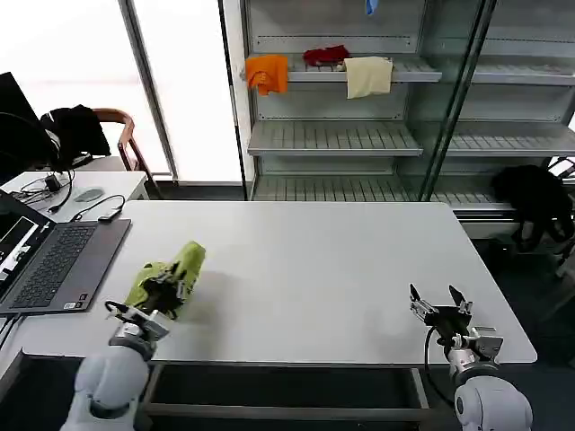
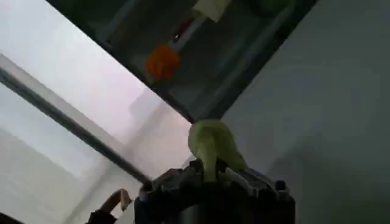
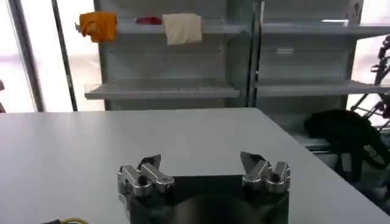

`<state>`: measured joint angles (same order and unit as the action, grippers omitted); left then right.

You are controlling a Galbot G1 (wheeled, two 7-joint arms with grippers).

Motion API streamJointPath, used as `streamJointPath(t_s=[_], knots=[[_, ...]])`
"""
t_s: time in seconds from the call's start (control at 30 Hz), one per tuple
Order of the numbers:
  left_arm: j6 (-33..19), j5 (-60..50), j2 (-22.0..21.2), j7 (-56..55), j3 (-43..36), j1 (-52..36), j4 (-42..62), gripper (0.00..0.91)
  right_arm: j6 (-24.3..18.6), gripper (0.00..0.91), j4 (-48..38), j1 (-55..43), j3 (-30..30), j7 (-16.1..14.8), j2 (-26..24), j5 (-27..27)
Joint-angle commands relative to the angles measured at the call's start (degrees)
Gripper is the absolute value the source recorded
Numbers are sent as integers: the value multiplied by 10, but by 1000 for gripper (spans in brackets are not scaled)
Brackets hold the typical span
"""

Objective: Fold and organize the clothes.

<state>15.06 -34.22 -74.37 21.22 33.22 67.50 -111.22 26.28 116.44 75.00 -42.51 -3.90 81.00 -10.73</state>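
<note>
The clothes are one lime-green T-shirt, bunched into a small roll in the air above the white table near its front left. My left gripper is shut on the near end of that roll. From the left wrist the green fabric rises out from between the jaws. My right gripper hovers open over the table's front right corner, holding nothing. Its two fingertips stand wide apart in the right wrist view.
An open laptop with cables lies at the table's left edge. Behind the table stands a shelf unit carrying orange, red and cream cloths. A black garment lies at the right.
</note>
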Motion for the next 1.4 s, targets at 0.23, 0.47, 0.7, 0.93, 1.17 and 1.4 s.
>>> streamJointPath(t_s=[0.23,0.47,0.7,0.93,1.17,1.4], knots=[[131,119,-52,-84,-211,-25,-5,292,5,907,5,-8,2,1,6,7],[137,129,-82,-122,-262,-53,40,353,12,907,11,-12,12,0,10,13],[136,136,-120,-163,-308,-98,78,655,21,907,15,-21,27,0,18,27],[131,218,-111,-187,-300,-105,38,907,37,907,16,-26,63,-17,29,-7],[124,251,-33,-172,-173,-88,-24,907,70,907,-13,-64,156,-51,62,-89],[126,293,2,-162,-67,-38,-51,907,70,907,-91,-126,257,-53,82,-112]])
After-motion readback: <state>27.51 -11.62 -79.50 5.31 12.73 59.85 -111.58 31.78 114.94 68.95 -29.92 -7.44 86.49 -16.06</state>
